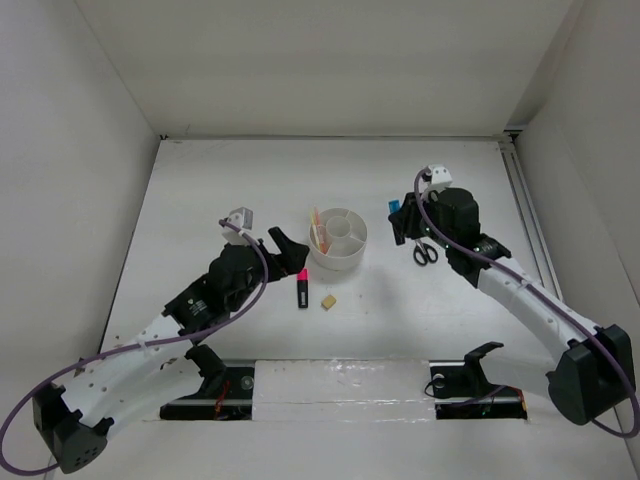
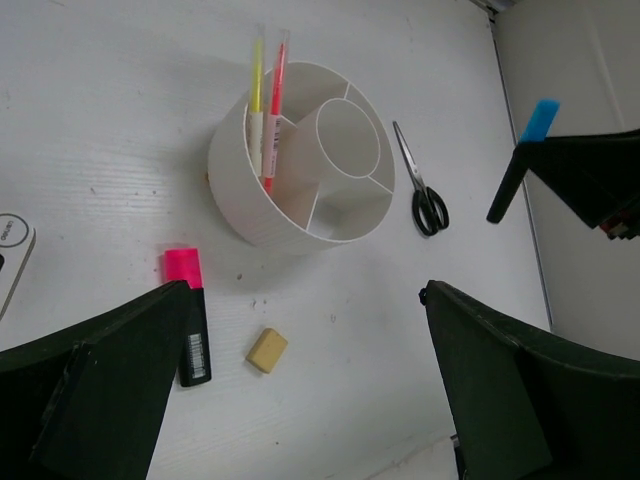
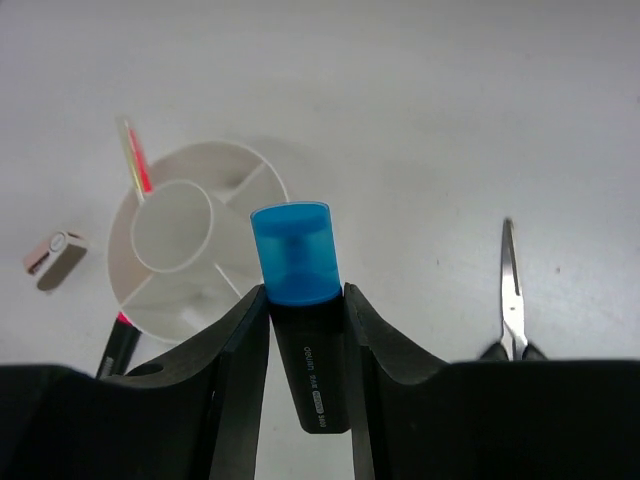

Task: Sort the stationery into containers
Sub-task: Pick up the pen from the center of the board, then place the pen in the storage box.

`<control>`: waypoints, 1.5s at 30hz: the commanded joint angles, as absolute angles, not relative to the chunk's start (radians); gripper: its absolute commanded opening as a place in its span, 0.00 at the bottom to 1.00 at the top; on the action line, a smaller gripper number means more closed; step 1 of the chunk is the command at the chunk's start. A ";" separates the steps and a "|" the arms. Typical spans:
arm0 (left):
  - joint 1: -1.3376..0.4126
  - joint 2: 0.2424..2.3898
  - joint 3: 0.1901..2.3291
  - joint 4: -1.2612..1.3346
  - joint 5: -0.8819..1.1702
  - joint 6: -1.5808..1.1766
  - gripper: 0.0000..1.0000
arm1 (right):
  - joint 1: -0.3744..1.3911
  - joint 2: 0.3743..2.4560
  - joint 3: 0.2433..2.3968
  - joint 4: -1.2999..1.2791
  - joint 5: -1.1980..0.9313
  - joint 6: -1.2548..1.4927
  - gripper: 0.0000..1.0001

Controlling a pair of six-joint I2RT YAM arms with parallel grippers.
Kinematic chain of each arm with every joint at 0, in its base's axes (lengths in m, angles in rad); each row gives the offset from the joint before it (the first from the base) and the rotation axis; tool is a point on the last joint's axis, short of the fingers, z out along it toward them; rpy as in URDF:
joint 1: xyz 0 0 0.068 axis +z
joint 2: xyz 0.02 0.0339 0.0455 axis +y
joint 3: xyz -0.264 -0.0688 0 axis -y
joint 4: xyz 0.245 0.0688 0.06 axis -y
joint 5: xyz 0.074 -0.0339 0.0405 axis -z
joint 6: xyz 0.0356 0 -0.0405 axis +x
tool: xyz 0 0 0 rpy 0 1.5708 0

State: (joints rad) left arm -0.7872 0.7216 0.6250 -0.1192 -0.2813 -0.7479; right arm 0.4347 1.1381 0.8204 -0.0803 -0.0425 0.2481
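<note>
Your right gripper is clamped on the blue-capped marker, at 3 o'clock of the organizer. Your left gripper is spread apart, empty, at 8 o'clock. The pink-capped marker and eraser lie on the counter around 7. Scissors lie at 3.

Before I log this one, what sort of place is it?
Likely a robot test cell: a white table enclosed by plain white walls, black-and-white robot arms bolted at its near edge, and a round white plastic desk organizer set out.
</note>
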 commanded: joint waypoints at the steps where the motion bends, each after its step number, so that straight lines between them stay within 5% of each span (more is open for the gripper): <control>1: -0.782 0.710 0.607 -0.029 -0.246 -0.732 1.00 | 0.405 1.155 0.864 0.147 -0.215 0.166 0.00; 12: -0.782 0.710 0.534 0.081 -0.158 -0.700 1.00 | 0.373 1.324 0.825 0.659 -0.583 0.207 0.00; 45: -0.782 0.696 0.486 0.124 -0.095 -0.661 1.00 | 0.318 1.865 1.181 0.952 -1.037 0.304 0.00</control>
